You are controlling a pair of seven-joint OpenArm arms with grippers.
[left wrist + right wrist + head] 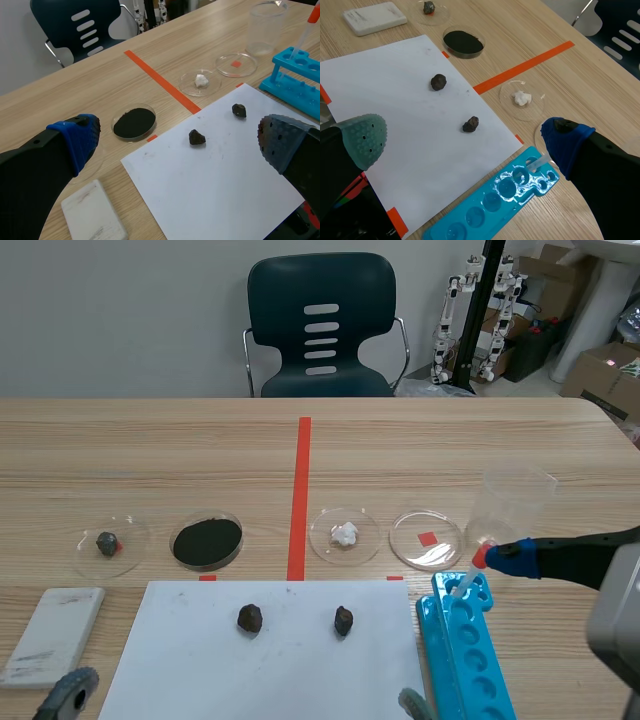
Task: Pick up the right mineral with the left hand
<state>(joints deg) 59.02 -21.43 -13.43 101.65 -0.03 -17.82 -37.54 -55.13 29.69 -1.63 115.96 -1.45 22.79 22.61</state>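
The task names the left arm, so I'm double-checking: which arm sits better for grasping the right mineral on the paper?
Right, probably: the right mineral lies just ahead between the right gripper's open fingers. The left gripper, also open, has the other mineral nearer.

A dark teal plastic chair [320, 325] with slots in its back and metal arms stands at the far edge of the wooden table [150, 450]. Behind the chair runs a plain pale grey wall [120, 310]. To the chair's right stand a black pole [490, 290], small white jointed figures [445, 325] and cardboard boxes [600, 375].
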